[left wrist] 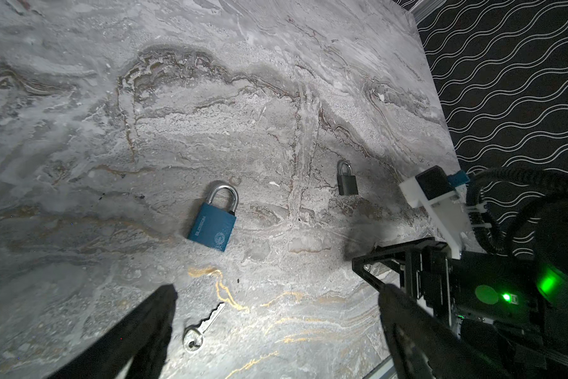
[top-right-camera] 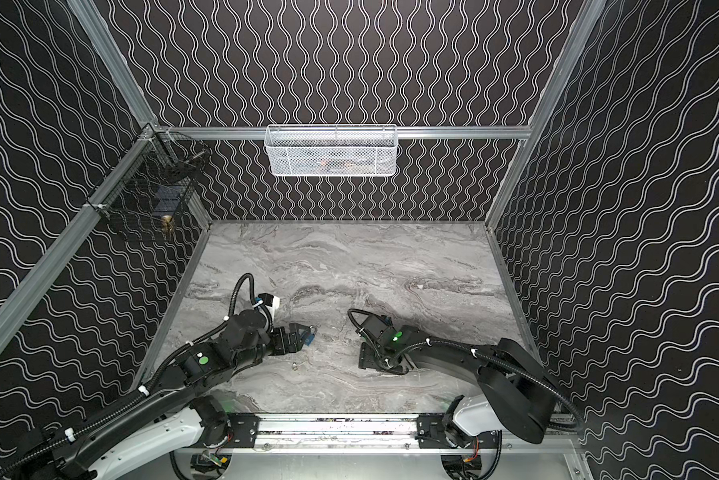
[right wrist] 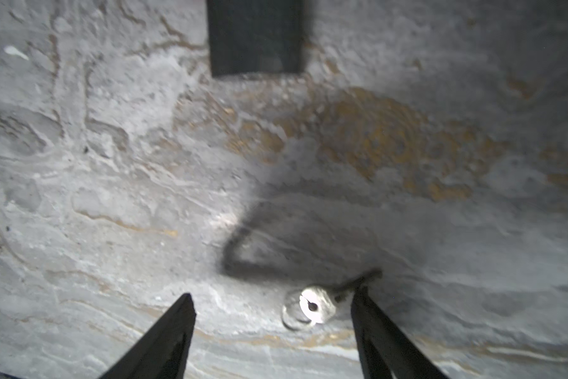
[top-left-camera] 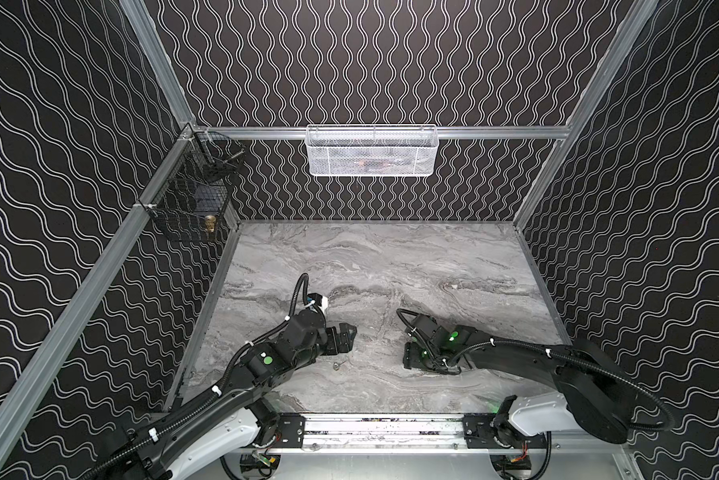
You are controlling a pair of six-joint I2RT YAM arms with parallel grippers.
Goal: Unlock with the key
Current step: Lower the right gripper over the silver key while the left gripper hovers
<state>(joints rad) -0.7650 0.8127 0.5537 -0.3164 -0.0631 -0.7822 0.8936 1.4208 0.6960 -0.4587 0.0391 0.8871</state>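
A: Progress so far?
B: None yet, imo. Both shackles sit closed. Blue padlock [left wrist: 215,223] and dark padlock [left wrist: 346,182] lie flat on the marble table [top-left-camera: 391,257], apart from each other. No key in either lock.
A: Keys?
B: Two. Toothed key [left wrist: 200,328] lies on the table near the blue padlock, below the left gripper [left wrist: 277,290]. Round-head key [right wrist: 312,306] lies between the fingers of the right gripper [right wrist: 272,295], closer to one finger. The dark padlock's body is near, just ahead of it.
A: Claws?
B: Left: jaws spread wide, nothing in them. Right: jaws apart too, straddling the round-head key, not clamped on it.
A: Arm poses?
B: Left arm reaches well above the table toward the middle w/ the gripper tipped over the blue padlock, which peeks out past the tips in a top view. Right arm is folded low, wrist bent down, tips near the table. Can't tell if they touch it.
A: What's left?
B: Basically everything: pinch a key, lift, steady a lock, insert, turn. Can't tell which key fits which lock.
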